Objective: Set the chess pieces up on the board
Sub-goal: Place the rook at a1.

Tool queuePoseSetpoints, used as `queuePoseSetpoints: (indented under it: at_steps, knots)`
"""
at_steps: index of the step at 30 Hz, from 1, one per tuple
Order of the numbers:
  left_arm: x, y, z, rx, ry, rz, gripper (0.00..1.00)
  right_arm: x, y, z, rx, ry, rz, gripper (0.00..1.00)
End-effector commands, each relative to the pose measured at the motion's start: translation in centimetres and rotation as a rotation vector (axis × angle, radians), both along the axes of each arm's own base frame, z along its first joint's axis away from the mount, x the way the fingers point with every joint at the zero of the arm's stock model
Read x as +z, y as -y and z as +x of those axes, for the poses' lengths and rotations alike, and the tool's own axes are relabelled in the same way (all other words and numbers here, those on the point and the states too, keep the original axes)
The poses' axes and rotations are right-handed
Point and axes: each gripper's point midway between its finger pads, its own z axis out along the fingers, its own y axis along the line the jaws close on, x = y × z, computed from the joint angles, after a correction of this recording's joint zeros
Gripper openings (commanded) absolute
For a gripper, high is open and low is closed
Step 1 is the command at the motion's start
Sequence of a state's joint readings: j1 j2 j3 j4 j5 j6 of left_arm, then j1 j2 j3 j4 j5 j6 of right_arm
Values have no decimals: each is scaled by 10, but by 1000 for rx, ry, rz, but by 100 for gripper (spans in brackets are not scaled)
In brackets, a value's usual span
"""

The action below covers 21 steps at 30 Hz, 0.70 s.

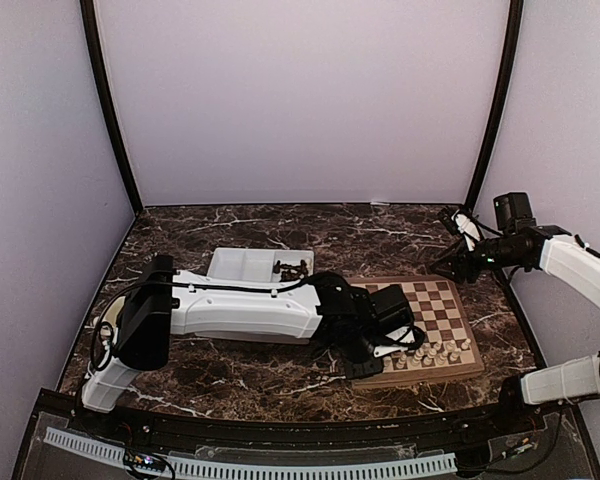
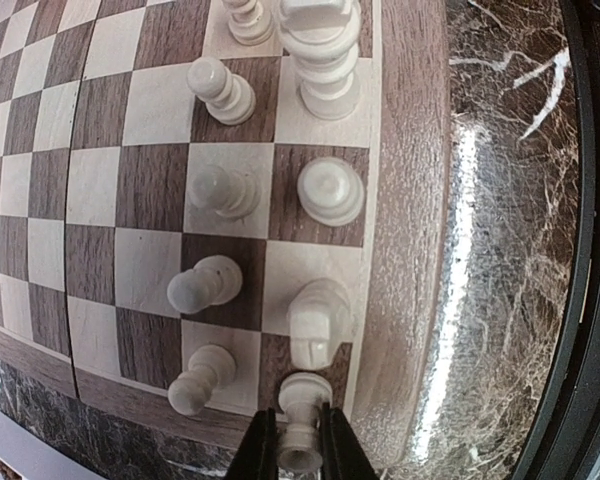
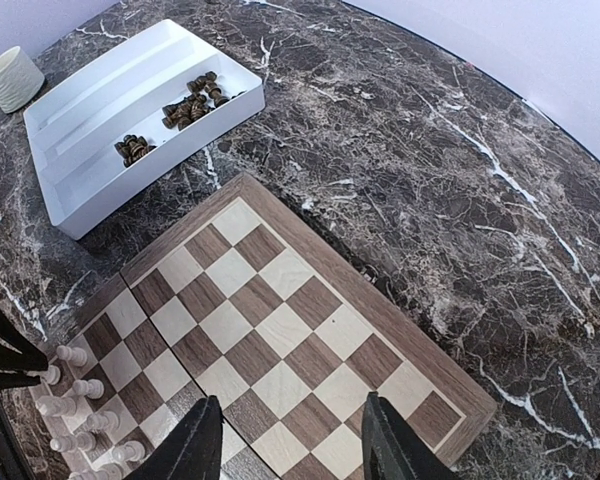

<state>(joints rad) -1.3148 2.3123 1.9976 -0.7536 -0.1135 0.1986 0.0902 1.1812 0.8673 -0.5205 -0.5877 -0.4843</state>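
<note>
Where the board [image 1: 435, 300] meets its light wood border at the near corner, the left gripper [image 2: 298, 455] is clamped on a small white piece [image 2: 302, 405], its two black fingers [image 2: 255, 455] pressed to either side of the top. The piece stands over the corner square, tight against the border, with a strip of wood and then the marble table [image 2: 500, 250] just beyond. The other white pieces [image 2: 280, 190] stand close by in two files along that same edge (the nearest one almost touches the held piece), so there is little room there.

The right gripper [image 3: 292, 445] hangs above the board with its fingers apart and nothing between them. Below it run bare checks right out to the far border.

The dark pieces [image 3: 190, 105] lie in the white tray [image 3: 100, 140], just beside the board's far corner. A ribbed mug [image 3: 12, 78] stands past the tray's end.
</note>
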Motion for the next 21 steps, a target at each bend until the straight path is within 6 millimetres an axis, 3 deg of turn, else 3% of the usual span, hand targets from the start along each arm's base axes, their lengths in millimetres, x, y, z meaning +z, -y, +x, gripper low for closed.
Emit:
queuePoseSetpoints:
  at_steps: [1,16,21]
  knots:
    - [4,3,0,-11,4,-6,12,-3,-2,-1,15,-2,13,49]
    - [8,5,1,1,7,-12,29,-5,-3,-1,14,-12,17,50]
    - [22,3,0,12,0,-17,31,-4,-3,-2,17,-15,16,50]
